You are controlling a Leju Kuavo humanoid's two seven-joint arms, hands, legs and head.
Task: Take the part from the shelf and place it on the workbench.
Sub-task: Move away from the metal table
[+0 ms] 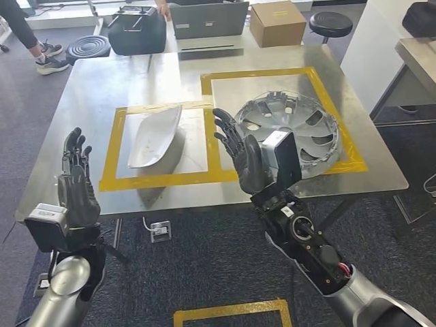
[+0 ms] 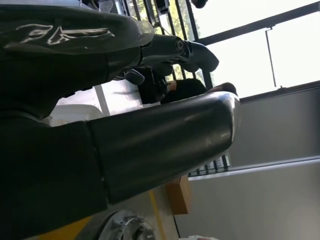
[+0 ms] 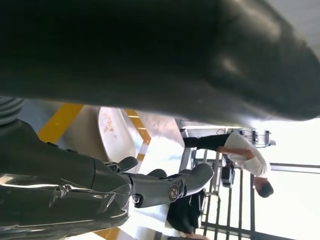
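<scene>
A silver wheel cover (image 1: 290,129) lies flat on the steel workbench (image 1: 92,95), inside the right yellow-taped square. A white curved shell part (image 1: 154,135) lies in the left taped square; its pale surface (image 3: 113,132) appears past the fingers in the right wrist view. My right hand (image 1: 242,153) is raised over the bench's front edge between the two parts, fingers spread, holding nothing. My left hand (image 1: 76,180) is raised beside the bench's front left corner, fingers up and apart, also holding nothing. The left wrist view catches the edge of the wheel cover (image 2: 124,227).
At the bench's far edge stand a black case (image 1: 136,30), a grey laptop (image 1: 208,19) and a cardboard box (image 1: 277,24). A black stool (image 1: 330,24) and a person's legs (image 1: 30,41) are beyond it. Yellow tape (image 1: 231,313) marks the floor near me.
</scene>
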